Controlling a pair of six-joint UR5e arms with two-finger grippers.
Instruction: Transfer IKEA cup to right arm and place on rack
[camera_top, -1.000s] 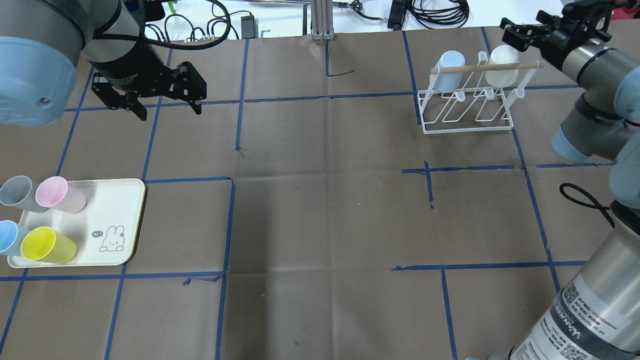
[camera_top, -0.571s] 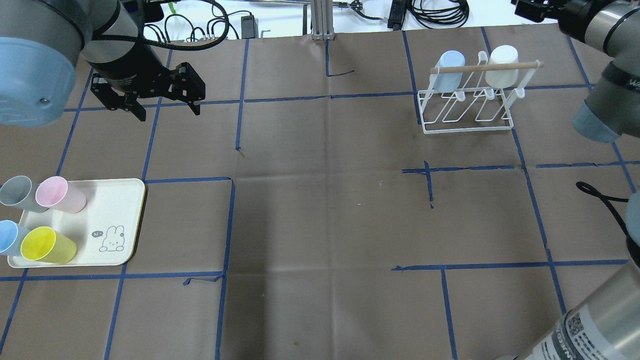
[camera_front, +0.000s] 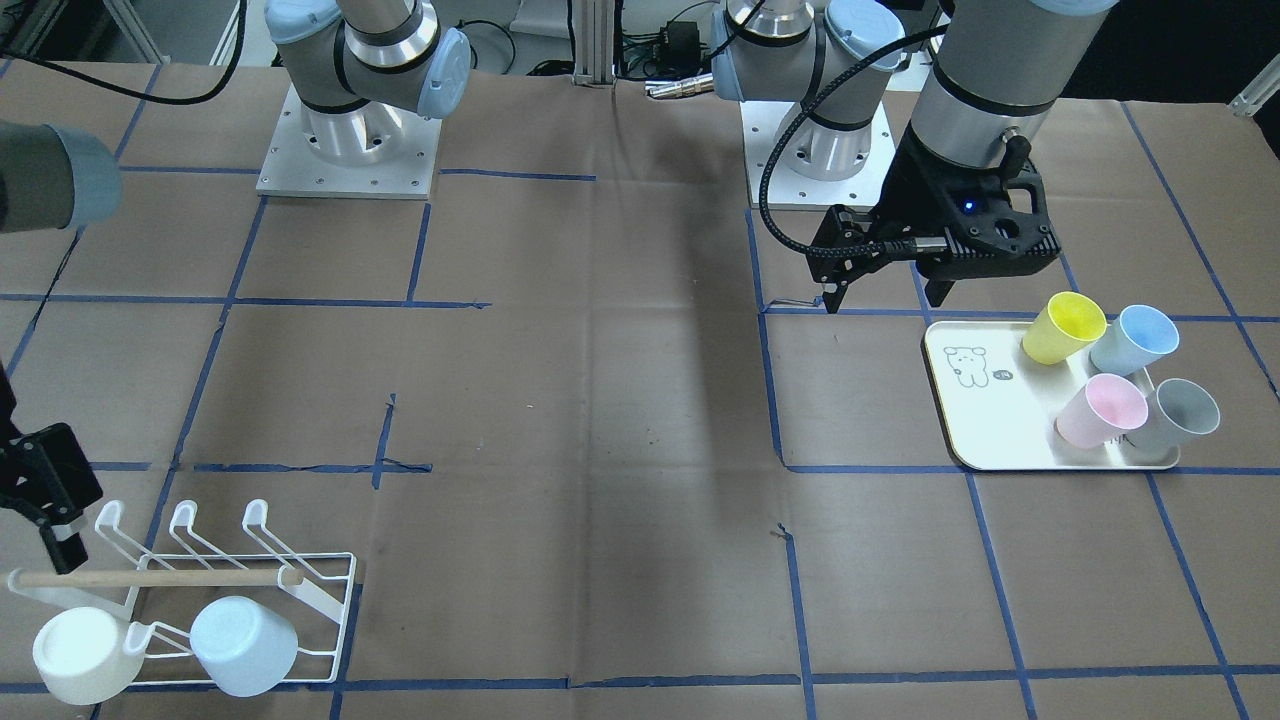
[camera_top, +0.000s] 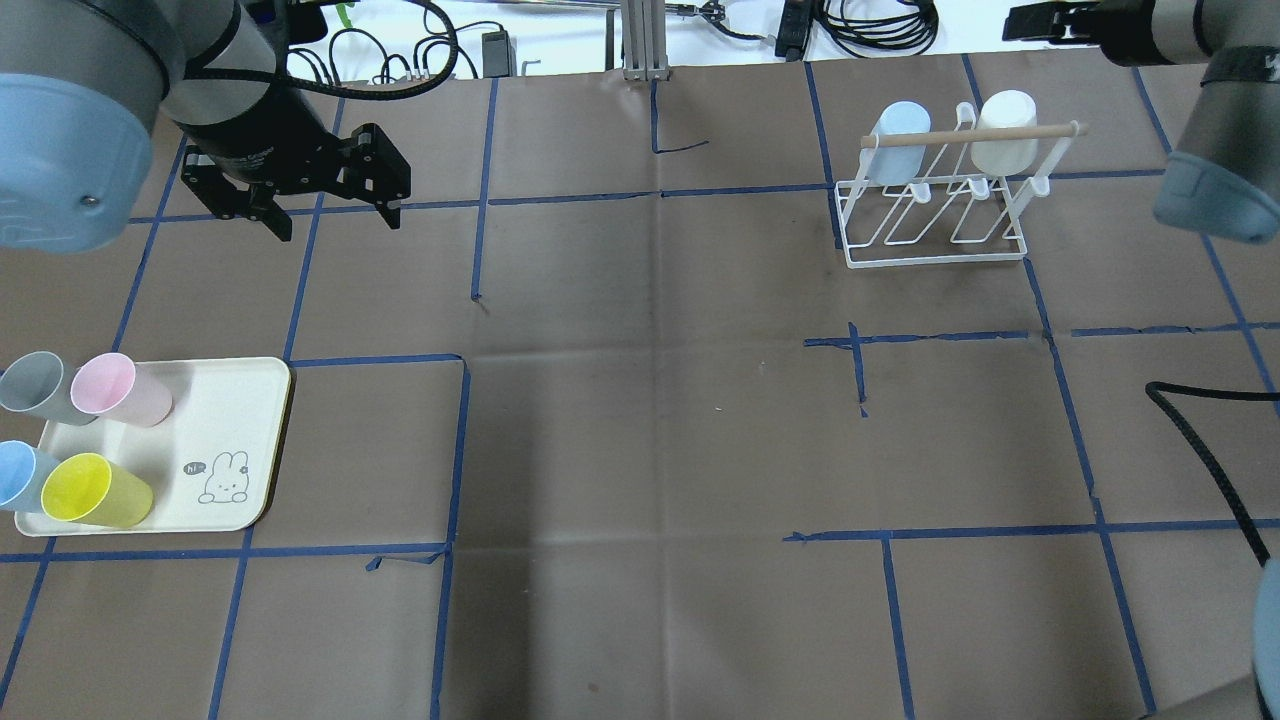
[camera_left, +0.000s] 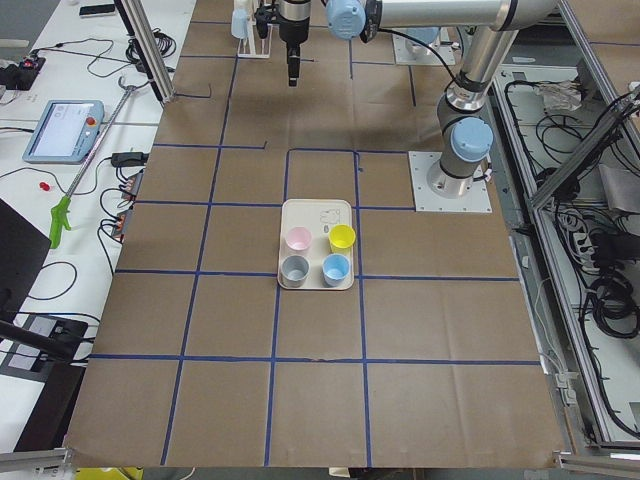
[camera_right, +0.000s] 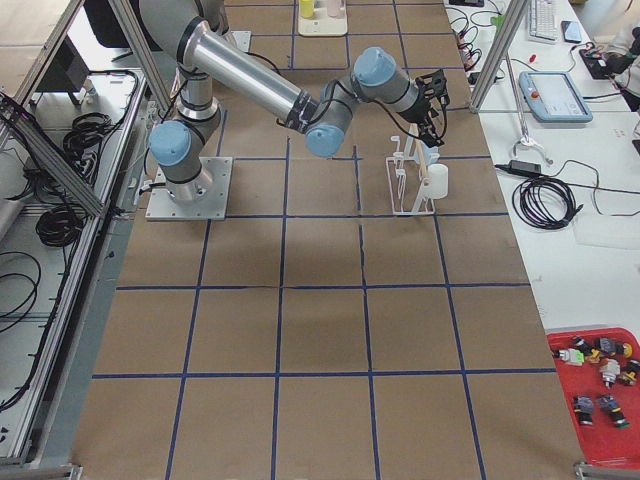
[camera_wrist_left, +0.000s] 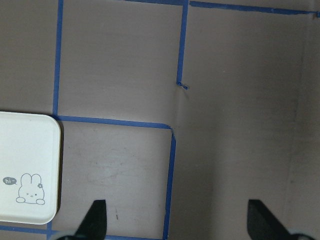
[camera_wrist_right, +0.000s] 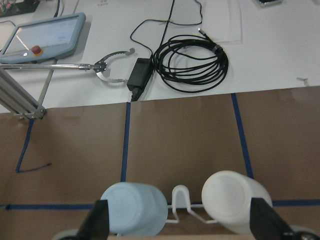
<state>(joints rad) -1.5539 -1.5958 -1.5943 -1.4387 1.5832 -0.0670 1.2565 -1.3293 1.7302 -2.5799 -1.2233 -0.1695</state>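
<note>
Overhead camera: behind my shoulders, looking forward and down on the table (camera_top: 640, 400). Front camera faces me, steeply down. Two end cameras look along it, far off. Wrist cameras sit close: left shares the tray (camera_wrist_left: 25, 165) with overhead, right the rack (camera_top: 970, 136).

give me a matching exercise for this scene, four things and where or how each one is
Things:
1. yellow cup
2. white cup
3. left gripper
4. dowel

Place or state:
a. lies across the top of the rack
b. open, holding nothing
c. on the tray
d. hung on a rack prong

Pairs: 1-c, 2-d, 3-b, 4-a
</note>
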